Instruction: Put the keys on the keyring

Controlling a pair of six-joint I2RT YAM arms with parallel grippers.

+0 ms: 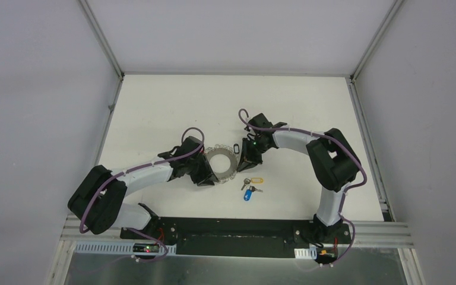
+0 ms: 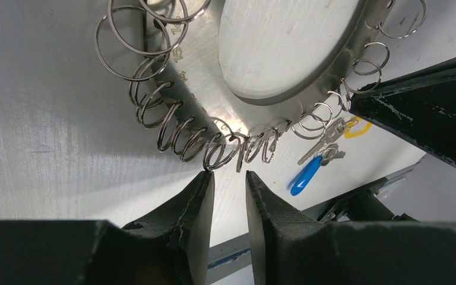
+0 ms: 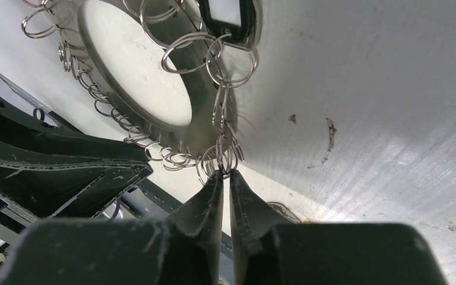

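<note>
A flat metal disc (image 1: 212, 157) lies mid-table, its rim hung with several wire keyrings (image 2: 187, 138). The keys (image 1: 250, 183) lie just in front of it: one with a yellow tag (image 2: 356, 126), one with a blue tag (image 2: 306, 176). My left gripper (image 2: 228, 177) sits at the disc's near-left rim, its jaws a narrow gap apart with nothing between them. One ring touches its left fingertip (image 2: 209, 176). My right gripper (image 3: 225, 173) is at the disc's right rim, shut on a keyring (image 3: 227, 155) pinched at its tips.
A black-framed tag (image 3: 225, 18) hangs on a ring at the disc's far side. The two grippers (image 1: 205, 177) (image 1: 244, 168) flank the disc closely. The black base rail (image 1: 231, 228) runs along the near edge of the table.
</note>
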